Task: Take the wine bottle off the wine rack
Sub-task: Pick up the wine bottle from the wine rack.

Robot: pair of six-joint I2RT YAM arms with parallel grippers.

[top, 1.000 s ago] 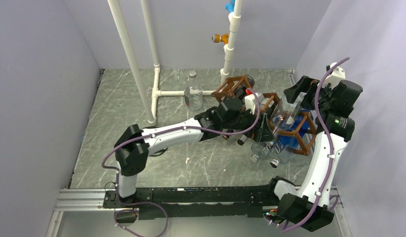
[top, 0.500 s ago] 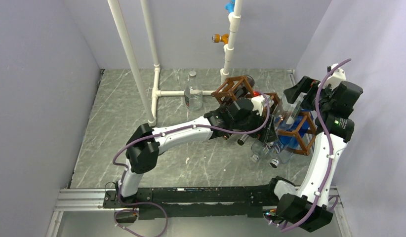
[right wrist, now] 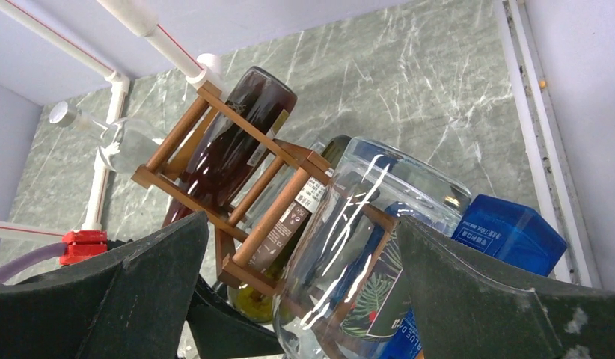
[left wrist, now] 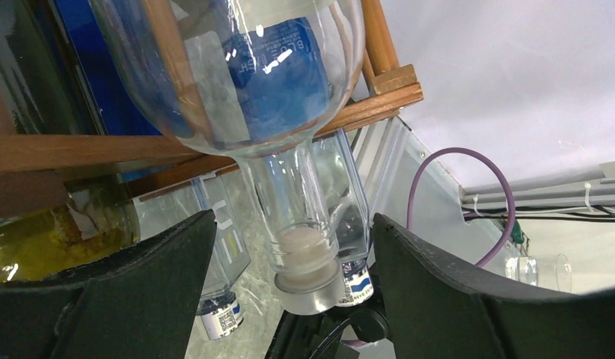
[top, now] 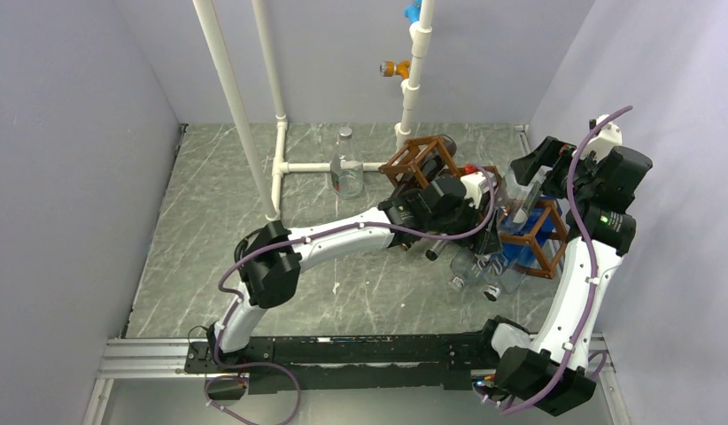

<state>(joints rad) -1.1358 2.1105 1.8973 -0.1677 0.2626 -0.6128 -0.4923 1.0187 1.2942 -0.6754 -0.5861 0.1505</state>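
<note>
Tabletop [top: 210, 230]: grey stone look, veined with white.
White pipes [top: 279, 133]: upright frame at the far side.
Clear flask [top: 346, 168]: upright by the low horizontal pipe.
Orange fitting [top: 396, 68]: on the right pipe.

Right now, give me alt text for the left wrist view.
A clear bottle pokes neck-first toward the camera between two open black fingers, neither touching it. Its body rests in the wooden rack, with other bottles behind.

Left pincer [left wrist: 293, 224] and right pincer [right wrist: 301, 221] both agape, only the right extended far forward.
</note>
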